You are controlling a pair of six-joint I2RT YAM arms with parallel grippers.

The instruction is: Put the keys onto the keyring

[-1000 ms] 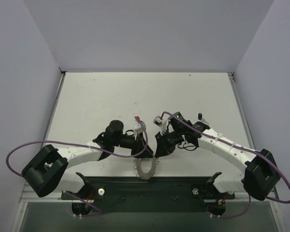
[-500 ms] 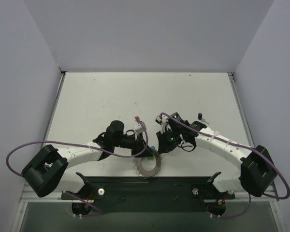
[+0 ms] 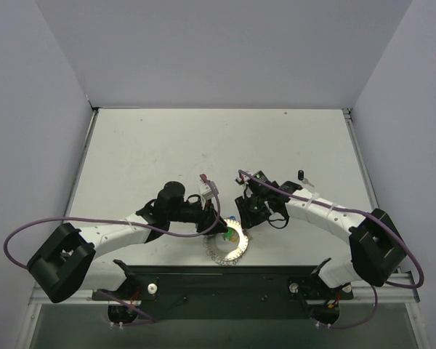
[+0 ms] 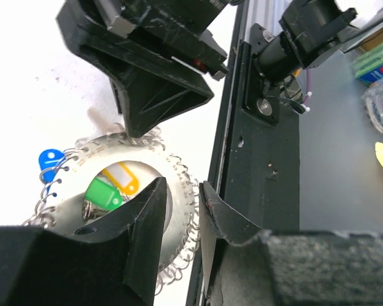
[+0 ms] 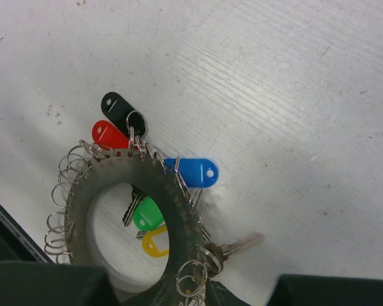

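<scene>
**A:** What changed?

**B:** A second ago the keyring (image 5: 80, 220) was tipped up between my two pincers. Now it lies about flat on the table (image 3: 167, 145) by the near edge, with the hole facing up. My right pincer (image 3: 241, 220) was clenched and has started to loosen. It has pulled back a bit but is still at the far rim. I can't tell if it has fully let go.

**A:** Left one?

**B:** My left pincer (image 4: 182, 188) is at the far left rim, with one finger over the band and one outside it. The gap has narrowed a little. I can't tell whether it is clamping or just sitting around the rim.

**A:** Keys?

**B:** Most of the keys (image 5: 147, 213) seem hooked on the wire loops (image 5: 57, 223) around the rim. The blue tag (image 5: 195, 172), red tag (image 5: 108, 135) and black tag (image 5: 118, 105) are outside the ring. The green and yellow ones sit in the hole. The bare metal key (image 5: 241, 243) hangs at the rim by my right fingers.

**A:** Meaning?

**B:** My guess is that key just went on and I'm releasing it. One loose key with a black tag lies on the table at the right, so the task is probably nearly done.
</scene>
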